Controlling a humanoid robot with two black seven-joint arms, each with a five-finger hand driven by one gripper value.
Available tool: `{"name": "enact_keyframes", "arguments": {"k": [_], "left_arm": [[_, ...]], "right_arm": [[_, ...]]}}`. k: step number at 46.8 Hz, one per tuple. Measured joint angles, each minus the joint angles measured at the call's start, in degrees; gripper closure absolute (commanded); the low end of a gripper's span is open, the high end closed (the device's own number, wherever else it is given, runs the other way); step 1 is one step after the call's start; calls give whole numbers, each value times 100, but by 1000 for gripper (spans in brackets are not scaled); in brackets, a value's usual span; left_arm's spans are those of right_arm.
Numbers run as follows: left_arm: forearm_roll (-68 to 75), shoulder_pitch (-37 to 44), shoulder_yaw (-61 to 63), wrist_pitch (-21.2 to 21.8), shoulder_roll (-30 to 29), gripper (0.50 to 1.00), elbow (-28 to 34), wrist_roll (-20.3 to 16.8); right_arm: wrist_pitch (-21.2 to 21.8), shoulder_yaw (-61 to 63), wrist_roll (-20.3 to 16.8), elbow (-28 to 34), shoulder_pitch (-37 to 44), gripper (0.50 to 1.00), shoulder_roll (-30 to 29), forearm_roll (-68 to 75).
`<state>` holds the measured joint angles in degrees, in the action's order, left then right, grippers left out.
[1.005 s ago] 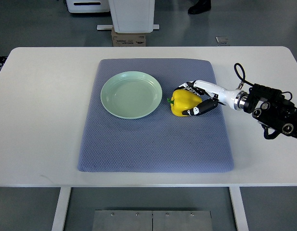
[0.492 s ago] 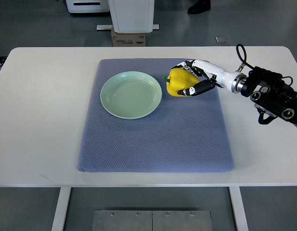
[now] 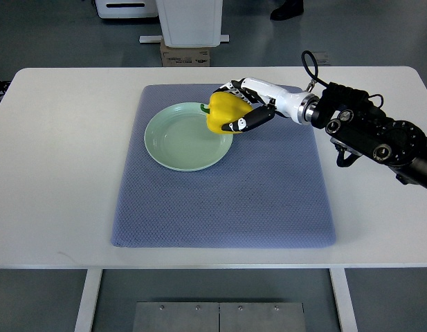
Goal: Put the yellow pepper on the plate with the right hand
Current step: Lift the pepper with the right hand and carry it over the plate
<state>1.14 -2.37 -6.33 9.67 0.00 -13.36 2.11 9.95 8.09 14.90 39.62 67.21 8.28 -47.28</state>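
Right hand: entered from the 3 o'clock edge, forearm stretched toward 9 o'clock across the top of the blue mat. Fingers are curled closed around the pepper. Pepper: yellow, held over the plate's 2 o'clock rim; whether it is touching the plate cannot be told. Green stem is pointed toward 9 o'clock, long axis lying roughly 3-to-9. Plate: pale green, set on the mat, upper left of centre, on the white table.

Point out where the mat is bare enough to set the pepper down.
The blue-grey quilted mat is bare in front of the pale green plate and toward its right edge. Crowded: the plate's right rim, where the right hand holds the yellow pepper.
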Motion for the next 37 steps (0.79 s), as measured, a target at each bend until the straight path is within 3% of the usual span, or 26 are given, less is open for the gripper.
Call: {"name": "enact_keyframes", "arguments": {"k": [18, 30, 37], "left_arm": [[0, 0, 0, 0, 0, 500, 0, -1], [0, 1, 0, 0, 0, 500, 0, 0], [0, 0, 0, 0, 0, 500, 0, 0]], "right_arm": [[-2, -35, -436, -43, 291, 1000, -804, -1], [-27, -85, -680, -219, 293, 1000, -828, -36], [-287, -203, -815, -338, 292, 1000, -828, -39]]}}
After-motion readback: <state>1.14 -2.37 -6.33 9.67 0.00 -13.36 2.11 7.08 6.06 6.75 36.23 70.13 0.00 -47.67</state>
